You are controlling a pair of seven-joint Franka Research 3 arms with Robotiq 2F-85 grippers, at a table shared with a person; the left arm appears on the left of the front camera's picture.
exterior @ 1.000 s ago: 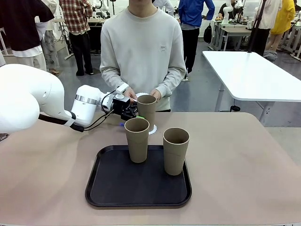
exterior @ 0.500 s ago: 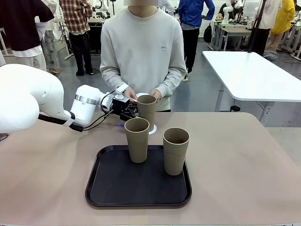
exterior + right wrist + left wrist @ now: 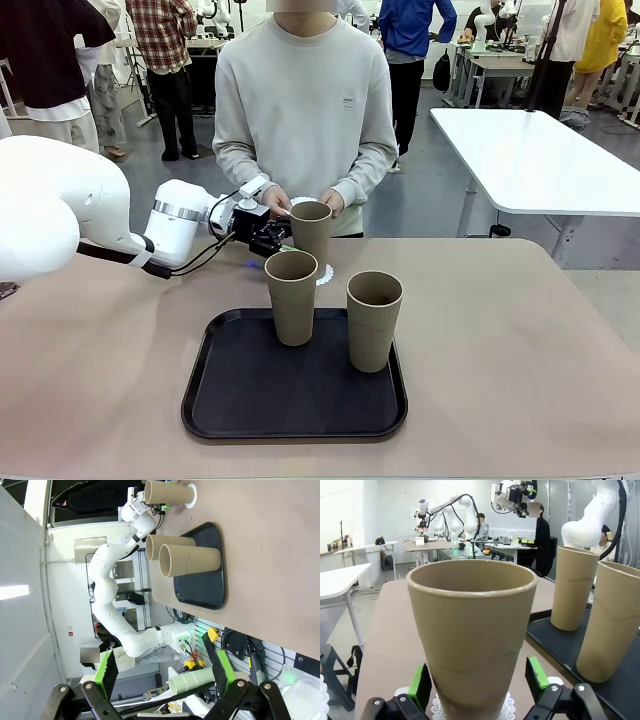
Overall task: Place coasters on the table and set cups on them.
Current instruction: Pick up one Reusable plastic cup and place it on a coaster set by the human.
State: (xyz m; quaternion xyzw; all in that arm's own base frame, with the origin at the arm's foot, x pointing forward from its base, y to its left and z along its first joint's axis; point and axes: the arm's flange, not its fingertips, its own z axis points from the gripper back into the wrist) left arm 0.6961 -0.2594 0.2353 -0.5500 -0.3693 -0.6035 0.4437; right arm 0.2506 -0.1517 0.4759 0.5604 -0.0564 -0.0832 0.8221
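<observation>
One tan cup [image 3: 311,233] stands upright on a white lacy coaster [image 3: 325,273] on the beige table [image 3: 520,340], just past the tray. My left gripper [image 3: 280,240] is at its left side. In the left wrist view the cup [image 3: 472,630] stands on the coaster [image 3: 508,712] between my green pads [image 3: 421,686], with a small gap on each side, so the left gripper [image 3: 477,682] is open. Two more cups [image 3: 291,297] [image 3: 374,320] stand on the black tray [image 3: 250,400]. My right gripper [image 3: 164,672] is open and holds nothing, far from the cups [image 3: 192,560].
A person stands at the far edge with both hands [image 3: 330,202] just behind the cup on the coaster. A white table [image 3: 540,160] stands behind on the right. The tabletop left and right of the tray is bare.
My left arm has drawn back a little to the left, away from the cup on the coaster. The cups and the person's hands have stayed put.
</observation>
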